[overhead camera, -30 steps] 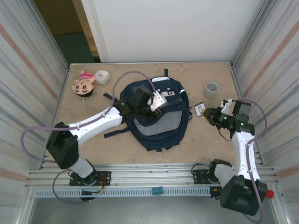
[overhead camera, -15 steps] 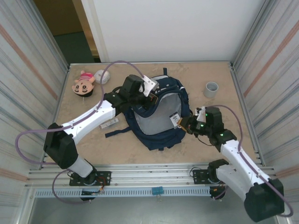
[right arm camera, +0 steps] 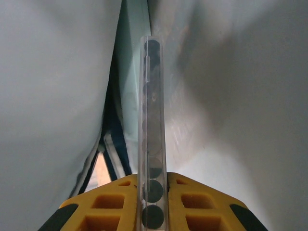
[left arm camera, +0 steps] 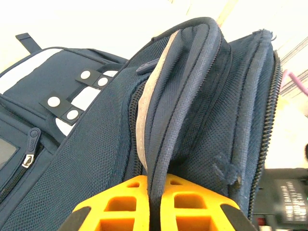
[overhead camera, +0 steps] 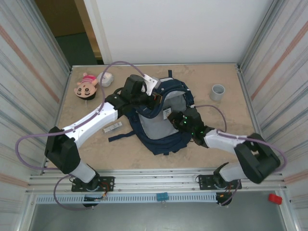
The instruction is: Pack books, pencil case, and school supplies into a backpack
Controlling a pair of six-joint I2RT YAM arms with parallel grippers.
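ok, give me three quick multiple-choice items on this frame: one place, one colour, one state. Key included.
1. Where is the right tool?
A back at its own base
B in the backpack mouth
C over the far left corner

2. What colour is the backpack's outer fabric?
A red
B green
C navy

3. What state is the left tool in?
A shut on the backpack's rim
B open in the air
C shut on nothing

Key:
1 B, the right wrist view has grey lining on both sides of the held packet.
2 C, the fabric is navy in the top and left wrist views.
3 A, its yellow fingers pinch a fold of the rim.
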